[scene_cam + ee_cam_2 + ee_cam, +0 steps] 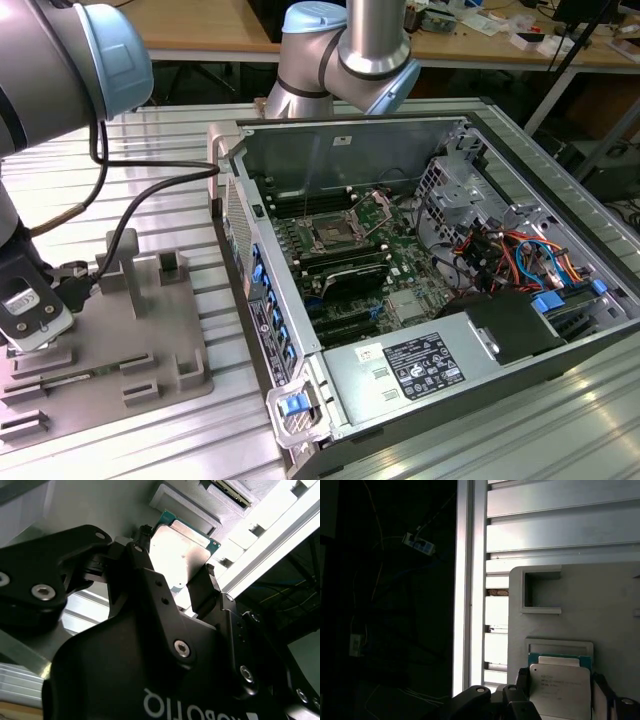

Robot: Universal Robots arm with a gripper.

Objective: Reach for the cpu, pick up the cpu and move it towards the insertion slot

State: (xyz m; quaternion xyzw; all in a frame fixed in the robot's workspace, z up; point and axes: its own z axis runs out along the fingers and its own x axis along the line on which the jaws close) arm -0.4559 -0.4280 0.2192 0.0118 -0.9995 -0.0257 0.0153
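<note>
The black two-fingered gripper (177, 554) stands with its jaws closed on the chip, one dark finger (210, 582) on each side of it. Between them lies the cpu (559, 682), a small flat square chip with a silvery top and a thin green rim, flat in a shallow framed recess of the grey plastic tray (170, 345). In the exterior view this tray lies on the ribbed aluminium table (150, 140) at that view's left, just beside the open grey metal computer case (350, 150). Inside the case, well apart from the chip, sits the insertion slot (330, 235), a square metal-framed socket on the green circuit board (405, 270).
</note>
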